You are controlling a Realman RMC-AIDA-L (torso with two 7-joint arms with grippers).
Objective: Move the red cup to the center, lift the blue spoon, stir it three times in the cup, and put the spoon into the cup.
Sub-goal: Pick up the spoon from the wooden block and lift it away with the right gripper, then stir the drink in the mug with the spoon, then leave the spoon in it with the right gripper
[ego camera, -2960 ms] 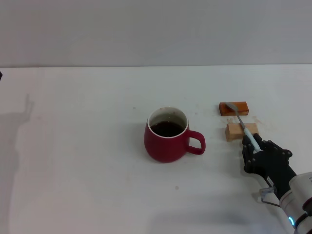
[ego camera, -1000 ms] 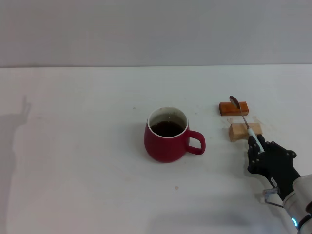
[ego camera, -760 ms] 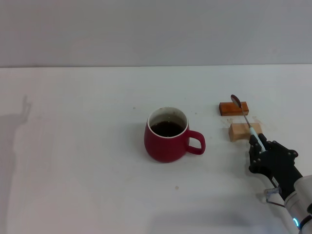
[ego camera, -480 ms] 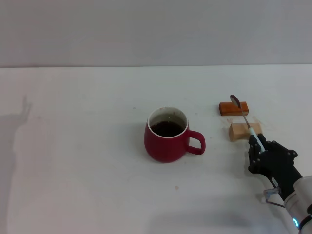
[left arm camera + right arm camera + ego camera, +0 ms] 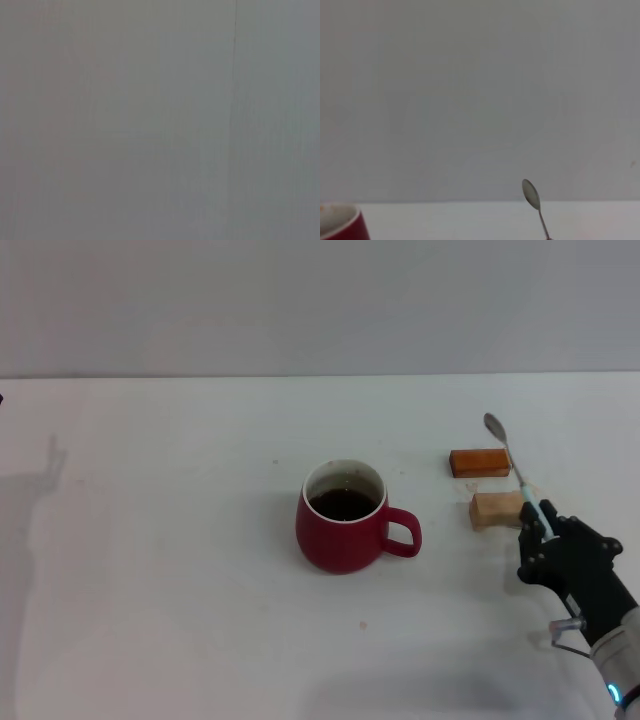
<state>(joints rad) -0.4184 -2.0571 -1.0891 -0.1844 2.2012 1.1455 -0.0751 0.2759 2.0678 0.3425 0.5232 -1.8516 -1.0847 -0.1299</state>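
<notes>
Right claw (image 5: 541, 530) raised blue spoon (image 5: 510, 463) off blocks; bowl higher

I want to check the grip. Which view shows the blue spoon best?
Head view: the whole blue spoon shows, held by the right claw. The right wrist view shows only its bowl and neck; the left wrist view shows nothing of it.

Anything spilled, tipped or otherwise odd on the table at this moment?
Nothing stands out. The red cup stands upright holding dark liquid, none spilled, and the right gripper holds the blue spoon raised over the two blocks.
</notes>
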